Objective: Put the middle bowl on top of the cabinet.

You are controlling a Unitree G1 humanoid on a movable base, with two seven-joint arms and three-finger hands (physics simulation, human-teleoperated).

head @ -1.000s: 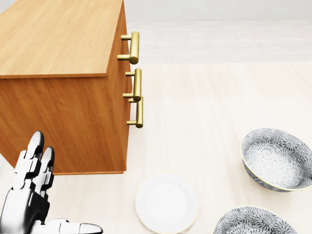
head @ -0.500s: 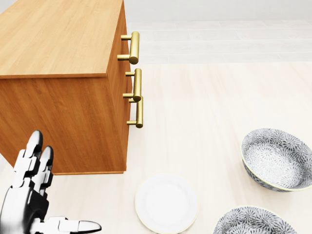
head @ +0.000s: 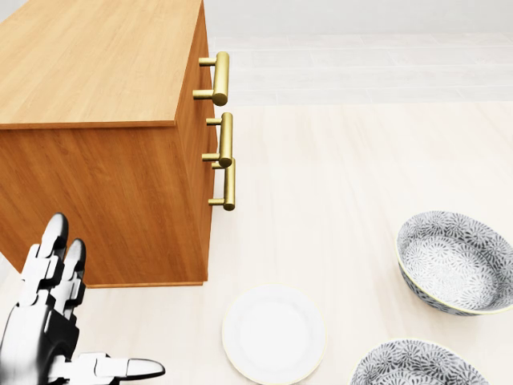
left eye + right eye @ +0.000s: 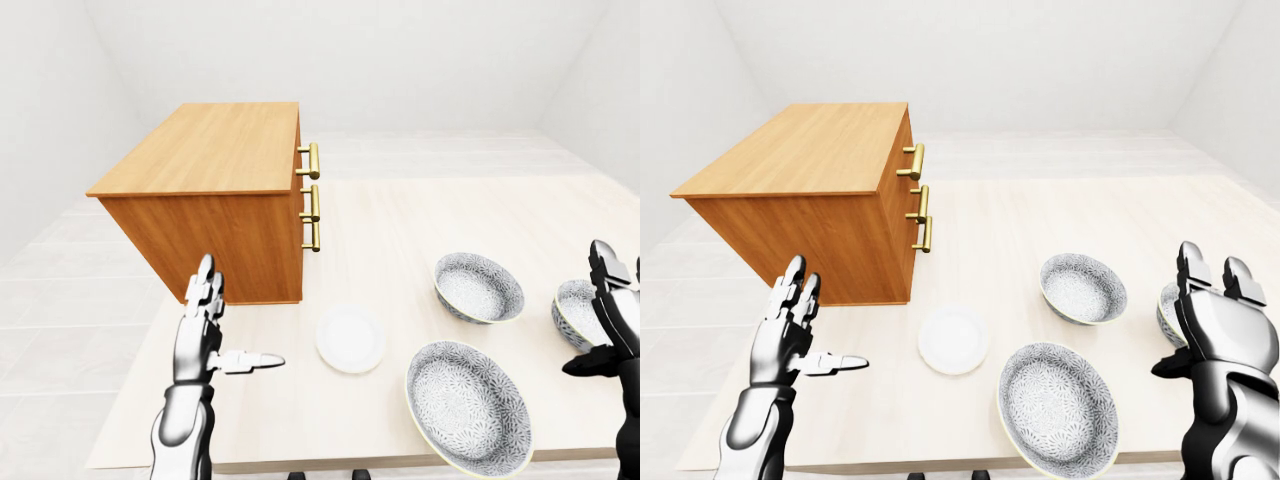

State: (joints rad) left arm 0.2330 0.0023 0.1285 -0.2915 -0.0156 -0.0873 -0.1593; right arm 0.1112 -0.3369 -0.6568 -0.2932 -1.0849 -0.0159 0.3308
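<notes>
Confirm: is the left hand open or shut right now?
Open: the left hand is spread and upright, its thumb out sideways, and it holds nothing.

No readable text, label, brand or number shows on anything

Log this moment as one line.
left hand: open, empty | right hand: open, empty | bowls: three on table | cabinet: no bowl on top

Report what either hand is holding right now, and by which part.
Nothing is held. The left hand and the right hand are both open and empty, with fingers spread and closed round no object.
</notes>
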